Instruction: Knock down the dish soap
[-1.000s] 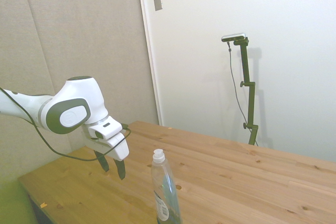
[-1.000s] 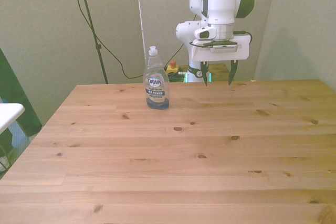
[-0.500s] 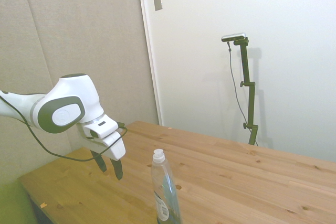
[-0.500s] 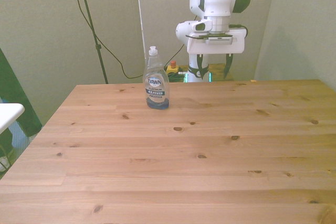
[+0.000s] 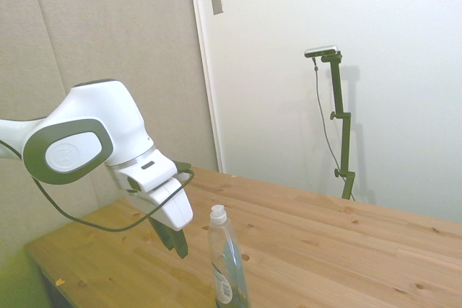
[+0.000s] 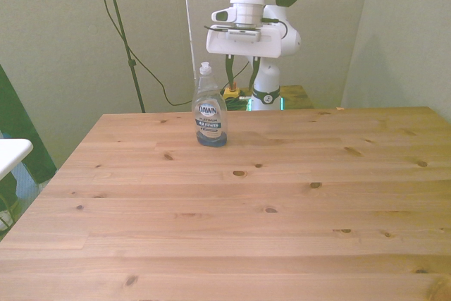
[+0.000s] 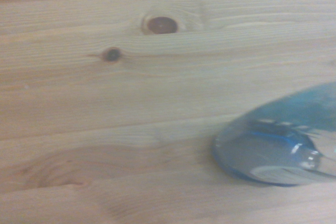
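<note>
Teal-filled dish soap point(image 6: 210, 115) stands upright on the table point(image 6: 282, 202), claw point(image 6: 236, 68) just behind, opening unclear.

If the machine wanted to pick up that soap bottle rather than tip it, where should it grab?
Probably the broad body above the label. The dish soap stands upright on the table, narrowing toward its white cap, so a level approach from the side suits it, pads across its thinner depth. The tool hangs just behind it, near cap height in the front view.

Dish soap point(image 6: 210, 114) upright on table point(image 6: 282, 209) — far side
</note>
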Controlling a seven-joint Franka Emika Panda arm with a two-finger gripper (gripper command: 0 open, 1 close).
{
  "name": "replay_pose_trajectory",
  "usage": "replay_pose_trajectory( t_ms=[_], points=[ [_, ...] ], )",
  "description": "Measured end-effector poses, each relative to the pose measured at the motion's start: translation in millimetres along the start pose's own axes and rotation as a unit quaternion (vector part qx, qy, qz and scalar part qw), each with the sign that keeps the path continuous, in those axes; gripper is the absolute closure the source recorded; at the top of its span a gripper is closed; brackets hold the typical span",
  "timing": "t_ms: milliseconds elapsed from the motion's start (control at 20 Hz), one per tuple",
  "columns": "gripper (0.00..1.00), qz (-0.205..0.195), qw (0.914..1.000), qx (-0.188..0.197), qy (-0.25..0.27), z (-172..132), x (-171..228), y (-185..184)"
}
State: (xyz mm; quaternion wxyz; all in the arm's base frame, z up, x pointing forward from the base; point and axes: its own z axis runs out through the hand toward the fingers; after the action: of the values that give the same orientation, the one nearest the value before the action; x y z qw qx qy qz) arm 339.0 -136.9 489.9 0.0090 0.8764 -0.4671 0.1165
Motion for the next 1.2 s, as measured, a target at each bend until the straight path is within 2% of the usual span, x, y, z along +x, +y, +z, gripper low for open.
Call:
replay_pose_trajectory(
  t_ms=[250, 450, 850, 1200],
  points=[
    [1.00, 0.021, 0.9996, -0.007, 0.018, -10, 26, 41],
    [1.00, 0.030, 0.9990, -0.006, 0.032, -8, 41, 48],
    [1.00, 0.024, 0.9985, -0.007, 0.049, 11, 76, 13],
    [1.00, 0.046, 0.9966, 0.002, 0.068, 30, 131, -29]
  ],
)
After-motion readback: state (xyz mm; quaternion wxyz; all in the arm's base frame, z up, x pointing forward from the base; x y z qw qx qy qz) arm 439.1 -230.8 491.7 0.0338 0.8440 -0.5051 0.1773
